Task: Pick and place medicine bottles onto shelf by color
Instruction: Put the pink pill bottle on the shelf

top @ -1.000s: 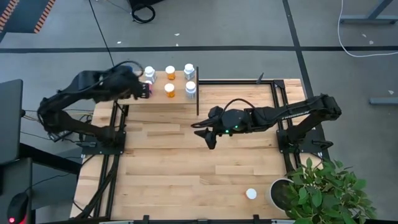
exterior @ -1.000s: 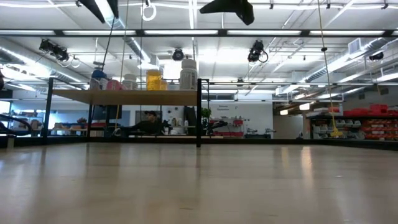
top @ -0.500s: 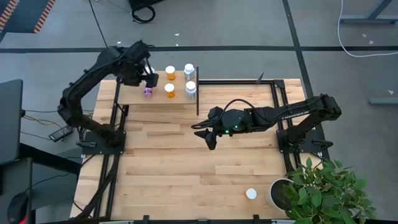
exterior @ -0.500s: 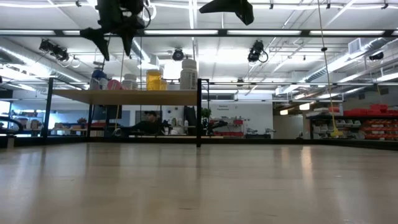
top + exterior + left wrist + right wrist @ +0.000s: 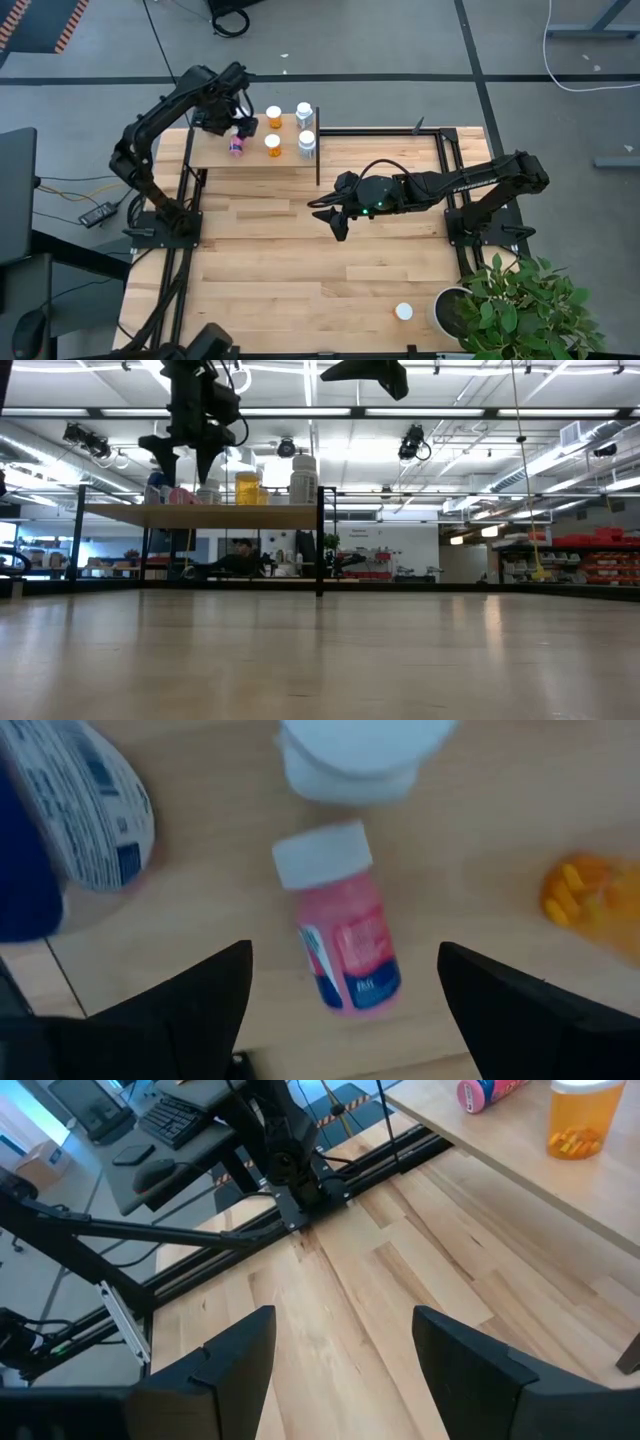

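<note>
Left gripper (image 5: 243, 124) has opened: a second ago it was higher up; now it is low over the shelf by the pink bottle, fingers spread wide, holding nothing. The left wrist view confirms this: the pink bottle (image 5: 341, 933) lies on its side on the shelf board, white cap toward the white-capped bottle (image 5: 357, 755) behind it, with a clear gap to both dark fingers (image 5: 190, 992).

Judgement: placement done, but the bottle has tipped over rather than standing. It sits at the shelf's left end, near the blue-capped bottle (image 5: 60, 830) and left of the two orange bottles (image 5: 273, 130). Whether lying down counts as placed by colour is uncertain; it could roll.

On the shelf, right of the pink bottle: two orange bottles, then two white bottles (image 5: 305, 129) beside the black post.

Right gripper (image 5: 337, 224) waits over the tabletop, well clear of the shelf, fingers apart and empty.

One white-capped bottle (image 5: 403, 312) remains on the tabletop, far from the shelf, beside the plant pot (image 5: 452, 312). Likely next pick.
</note>
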Tool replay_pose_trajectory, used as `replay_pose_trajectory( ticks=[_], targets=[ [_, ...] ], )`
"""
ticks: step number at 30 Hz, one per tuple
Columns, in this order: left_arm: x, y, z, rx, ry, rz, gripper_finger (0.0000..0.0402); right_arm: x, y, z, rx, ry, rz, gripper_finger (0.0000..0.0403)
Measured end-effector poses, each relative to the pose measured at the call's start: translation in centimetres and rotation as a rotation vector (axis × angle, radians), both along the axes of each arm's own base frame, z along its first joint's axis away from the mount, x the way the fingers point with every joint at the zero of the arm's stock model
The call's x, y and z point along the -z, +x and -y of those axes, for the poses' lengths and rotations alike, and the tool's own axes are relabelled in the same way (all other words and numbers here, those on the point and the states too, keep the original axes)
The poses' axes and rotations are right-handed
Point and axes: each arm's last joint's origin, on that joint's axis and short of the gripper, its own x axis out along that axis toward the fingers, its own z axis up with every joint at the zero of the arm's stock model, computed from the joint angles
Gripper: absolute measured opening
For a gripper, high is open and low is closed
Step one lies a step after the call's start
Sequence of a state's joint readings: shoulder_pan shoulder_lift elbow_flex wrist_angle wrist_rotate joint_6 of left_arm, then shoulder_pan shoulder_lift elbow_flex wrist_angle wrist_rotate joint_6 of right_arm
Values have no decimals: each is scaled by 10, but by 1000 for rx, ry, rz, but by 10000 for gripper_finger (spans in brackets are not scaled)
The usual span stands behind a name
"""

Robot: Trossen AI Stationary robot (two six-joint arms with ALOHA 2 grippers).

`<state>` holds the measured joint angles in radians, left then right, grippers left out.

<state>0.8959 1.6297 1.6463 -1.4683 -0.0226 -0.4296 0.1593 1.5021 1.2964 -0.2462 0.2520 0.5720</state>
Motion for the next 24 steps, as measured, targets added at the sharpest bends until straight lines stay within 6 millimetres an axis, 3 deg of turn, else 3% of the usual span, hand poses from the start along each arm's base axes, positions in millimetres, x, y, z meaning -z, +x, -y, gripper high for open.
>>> replay_pose_trajectory(
  ticks=[13, 24],
  targets=[
    [19, 10, -19, -15, 21, -43, 325, 0, 1, 5, 16, 0, 0, 243],
    [25, 15, -22, -18, 39, -79, 325, 0, 1, 5, 16, 0, -1, 243]
  ],
)
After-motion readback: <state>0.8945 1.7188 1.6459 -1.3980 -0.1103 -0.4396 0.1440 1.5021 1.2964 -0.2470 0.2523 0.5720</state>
